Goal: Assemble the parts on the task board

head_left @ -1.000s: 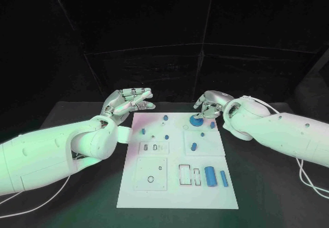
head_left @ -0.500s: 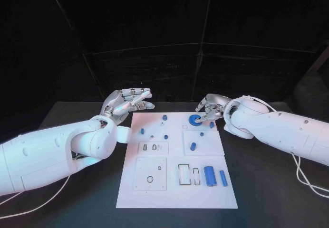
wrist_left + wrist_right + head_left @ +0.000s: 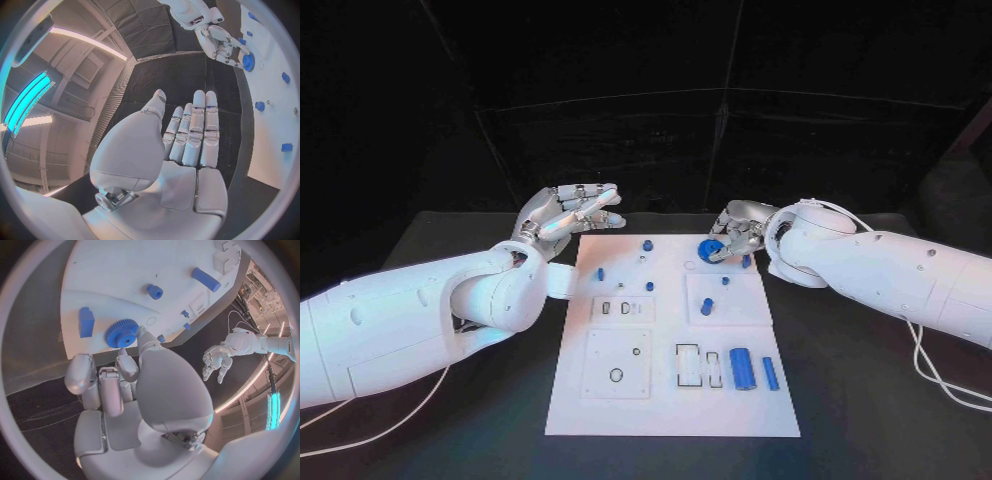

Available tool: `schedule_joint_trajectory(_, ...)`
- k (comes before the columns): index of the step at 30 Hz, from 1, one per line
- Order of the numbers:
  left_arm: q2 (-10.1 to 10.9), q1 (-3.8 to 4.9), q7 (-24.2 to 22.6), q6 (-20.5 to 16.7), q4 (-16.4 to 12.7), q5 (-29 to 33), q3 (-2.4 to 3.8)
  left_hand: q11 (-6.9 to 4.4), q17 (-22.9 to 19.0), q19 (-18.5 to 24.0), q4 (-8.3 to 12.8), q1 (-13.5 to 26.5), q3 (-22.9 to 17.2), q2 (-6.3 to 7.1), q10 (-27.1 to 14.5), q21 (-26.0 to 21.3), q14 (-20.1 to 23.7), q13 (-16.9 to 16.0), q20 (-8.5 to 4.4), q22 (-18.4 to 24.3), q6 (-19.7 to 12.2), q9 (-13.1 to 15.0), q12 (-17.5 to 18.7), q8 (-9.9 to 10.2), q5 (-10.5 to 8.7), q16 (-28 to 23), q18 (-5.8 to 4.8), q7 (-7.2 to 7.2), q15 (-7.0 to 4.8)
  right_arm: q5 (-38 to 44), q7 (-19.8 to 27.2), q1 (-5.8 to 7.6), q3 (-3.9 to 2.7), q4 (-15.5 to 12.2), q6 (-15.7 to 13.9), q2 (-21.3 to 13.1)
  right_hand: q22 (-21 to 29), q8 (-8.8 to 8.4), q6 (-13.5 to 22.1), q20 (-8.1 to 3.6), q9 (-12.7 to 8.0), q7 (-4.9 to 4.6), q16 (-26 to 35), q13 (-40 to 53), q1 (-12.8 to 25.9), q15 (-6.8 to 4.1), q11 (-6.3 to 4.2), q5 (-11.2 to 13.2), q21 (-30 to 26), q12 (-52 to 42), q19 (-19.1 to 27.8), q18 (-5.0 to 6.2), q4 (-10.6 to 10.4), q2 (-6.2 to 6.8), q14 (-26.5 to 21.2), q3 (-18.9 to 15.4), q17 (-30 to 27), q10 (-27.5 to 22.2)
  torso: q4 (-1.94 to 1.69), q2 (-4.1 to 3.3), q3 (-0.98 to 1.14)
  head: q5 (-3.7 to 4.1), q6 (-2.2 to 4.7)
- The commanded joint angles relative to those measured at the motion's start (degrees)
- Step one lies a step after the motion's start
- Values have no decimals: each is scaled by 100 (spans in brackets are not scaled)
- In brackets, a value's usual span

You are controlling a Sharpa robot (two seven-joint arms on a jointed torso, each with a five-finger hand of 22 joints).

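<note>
Now we are looking at the white task board lying in the middle of the black table, with small blue parts scattered over it. Our left hand is hovering off the board's far left corner, fingers spread and holding nothing. Our right hand is reaching over the far right corner, its fingertips touching the blue gear; whether they are gripping it, we cannot tell.

White task board with blue parts, toothed blue gear, silver hands, black table
</note>
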State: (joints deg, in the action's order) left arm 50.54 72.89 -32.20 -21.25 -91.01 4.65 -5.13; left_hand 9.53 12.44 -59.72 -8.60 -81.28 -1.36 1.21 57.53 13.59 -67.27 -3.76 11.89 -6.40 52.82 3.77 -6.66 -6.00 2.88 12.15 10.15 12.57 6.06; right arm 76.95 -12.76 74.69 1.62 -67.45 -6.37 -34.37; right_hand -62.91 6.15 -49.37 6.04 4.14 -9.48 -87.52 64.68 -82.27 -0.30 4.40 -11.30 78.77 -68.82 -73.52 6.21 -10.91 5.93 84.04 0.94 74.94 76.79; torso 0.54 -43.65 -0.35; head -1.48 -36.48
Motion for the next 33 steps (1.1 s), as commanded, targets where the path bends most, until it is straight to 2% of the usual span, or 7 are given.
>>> schedule_joint_trajectory(1,-6,9,-22,81,1,-34,3,14,8,-7,37,22,-12,-49,-9,-21,31,7,33,6,-13,-6,35,21,-3,-23,19,27,11,144,-36,11,-5,7,119,9,-10,39,-66,30,7,3,-26,63,-85,37,-13,-37,27,-54,-24,-68,27,-10,452,51,769,49,0,0,2,8,-13)
schedule_joint_trajectory(14,-7,8,-15,86,22,-34,2,11,16,-7,48,20,-11,-55,0,-30,33,4,35,11,-6,-3,35,22,-3,-33,20,21,11,220,-50,11,-5,13,98,-1,-41,113,-165,20,11,18,-53,379,-227,26,-28,-94,46,-316,-41,-73,161,-136,465,171,852,160,4,2,2,16,-26)
schedule_joint_trajectory(22,-11,8,-2,93,29,-34,0,11,16,-7,48,20,-11,-55,0,-30,33,4,35,11,-6,-3,35,22,-3,-33,20,21,11,390,-60,10,-4,58,122,65,-71,153,-235,15,11,23,-66,525,-288,22,-32,-49,62,-434,-59,-80,247,-200,472,266,894,217,1,-1,5,26,-48)
schedule_joint_trajectory(33,-11,8,18,102,30,-34,-3,11,16,-7,48,20,-11,-55,0,-30,33,4,35,11,-6,-3,35,22,-3,-33,20,21,11,686,-98,7,-2,51,20,121,-134,273,-503,-4,28,71,-80,858,-196,-5,-69,4,93,-715,-100,-91,294,-247,480,355,939,393,1,2,2,32,-60)
